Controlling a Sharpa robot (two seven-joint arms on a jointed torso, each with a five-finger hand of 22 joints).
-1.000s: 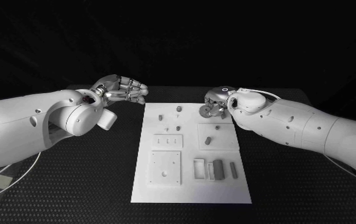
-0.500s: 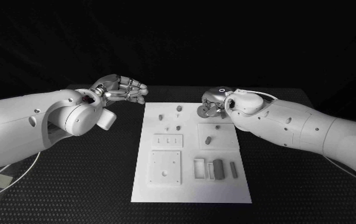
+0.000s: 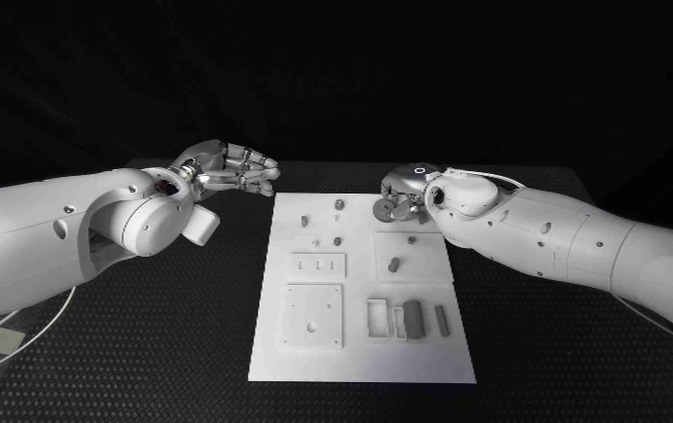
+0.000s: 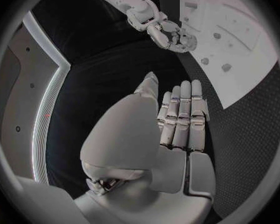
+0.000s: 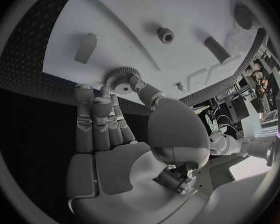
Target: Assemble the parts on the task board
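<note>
Holding a gear in my right hand fingers over the board's far right corner | left hand curled, holding nothing, off the far left corner | progress early: most parts still loose across the board.

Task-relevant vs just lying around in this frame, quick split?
In the job:
task board
gear, pinched by the right hand
grey parts on the board, e.g. a peg and a block
left hand, holding nothing, hovering off the board's far left corner

Lying about:
nothing but the black table
</note>
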